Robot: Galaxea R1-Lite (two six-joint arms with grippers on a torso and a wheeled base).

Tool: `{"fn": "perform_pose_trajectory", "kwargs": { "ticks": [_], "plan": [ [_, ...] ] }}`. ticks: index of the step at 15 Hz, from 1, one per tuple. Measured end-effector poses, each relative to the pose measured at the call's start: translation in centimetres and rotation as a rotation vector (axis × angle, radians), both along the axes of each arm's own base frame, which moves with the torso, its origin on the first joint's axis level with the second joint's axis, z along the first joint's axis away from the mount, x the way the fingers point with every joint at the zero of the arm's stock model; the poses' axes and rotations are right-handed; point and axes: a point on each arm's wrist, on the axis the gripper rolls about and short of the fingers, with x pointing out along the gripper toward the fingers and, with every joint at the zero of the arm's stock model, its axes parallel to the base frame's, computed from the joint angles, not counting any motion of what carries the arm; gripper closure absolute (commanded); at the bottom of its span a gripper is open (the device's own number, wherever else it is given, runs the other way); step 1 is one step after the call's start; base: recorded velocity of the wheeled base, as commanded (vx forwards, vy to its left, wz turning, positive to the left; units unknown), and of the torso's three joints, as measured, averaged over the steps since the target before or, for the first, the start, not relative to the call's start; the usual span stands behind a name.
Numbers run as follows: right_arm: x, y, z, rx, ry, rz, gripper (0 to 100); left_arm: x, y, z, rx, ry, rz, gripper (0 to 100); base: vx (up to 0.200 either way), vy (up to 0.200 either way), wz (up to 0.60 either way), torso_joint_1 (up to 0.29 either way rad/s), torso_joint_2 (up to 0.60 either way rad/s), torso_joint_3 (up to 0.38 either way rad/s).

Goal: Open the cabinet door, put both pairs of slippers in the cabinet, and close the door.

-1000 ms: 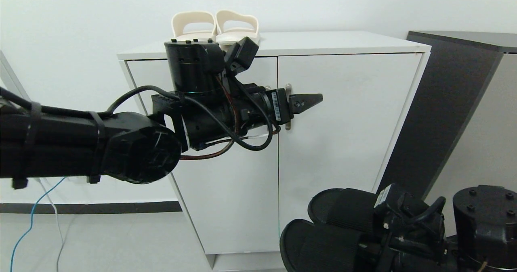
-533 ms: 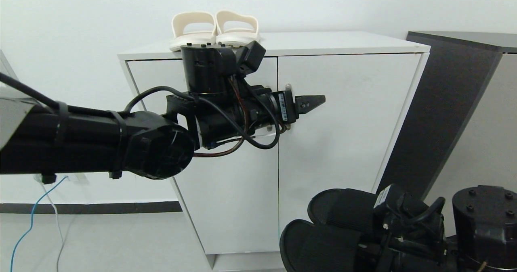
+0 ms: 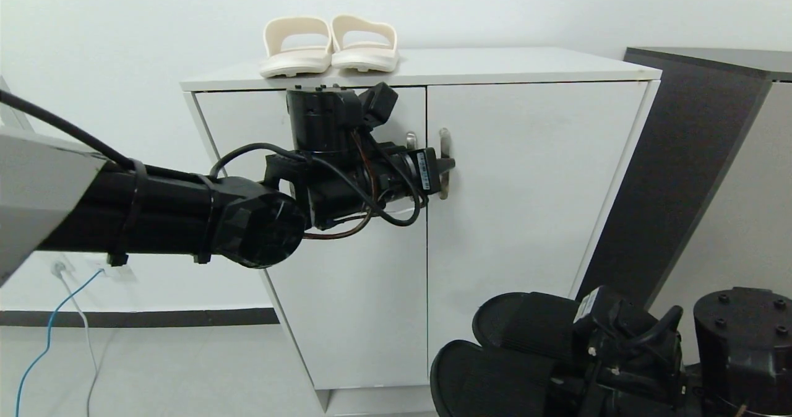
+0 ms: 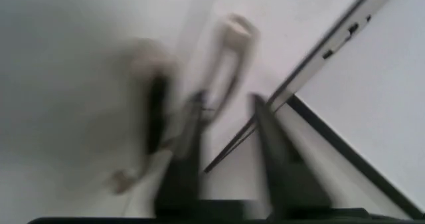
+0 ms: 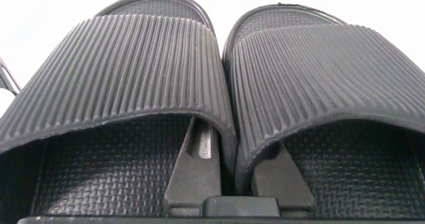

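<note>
Item, my left gripper point(image 3: 449, 164): fingers apart, tips facing the shut right door point(image 3: 532, 219) of the cabinet point(image 3: 526, 64). The door's upright handle point(image 3: 443, 140) is just ahead, seemingly between the fingers, and this is the nearer arm. Item, my right gripper point(image 5: 232, 154): clamped on the black slippers point(image 3: 495, 355), low before the cabinet, while the cream slippers point(image 3: 328, 49) sit on its top. Since a second ago the left gripper has closed most of the way, and has sunk lower.

Head camera facing cabinet point(image 3: 532, 219), left wrist near handle point(image 4: 238, 28), right wrist against black slippers point(image 5: 133, 64)
</note>
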Motion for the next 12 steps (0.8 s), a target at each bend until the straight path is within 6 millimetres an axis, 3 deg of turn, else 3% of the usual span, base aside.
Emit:
{"fn": "perform_pose_trajectory", "kwargs": {
  "ticks": [8,12],
  "plan": [
    [-1.2,-0.6,-0.1,0.019,0.018,0.093,100,-4.2,0.4,0.5,0.007,0.012,-0.065,100,0.000,0.000,0.00,0.000,0.00,0.000],
    [-1.2,-0.7,0.0,0.020,0.015,0.092,100,-6.2,1.6,0.7,0.012,0.014,-0.068,100,0.000,0.000,0.00,0.000,0.00,0.000]
  ]
}}
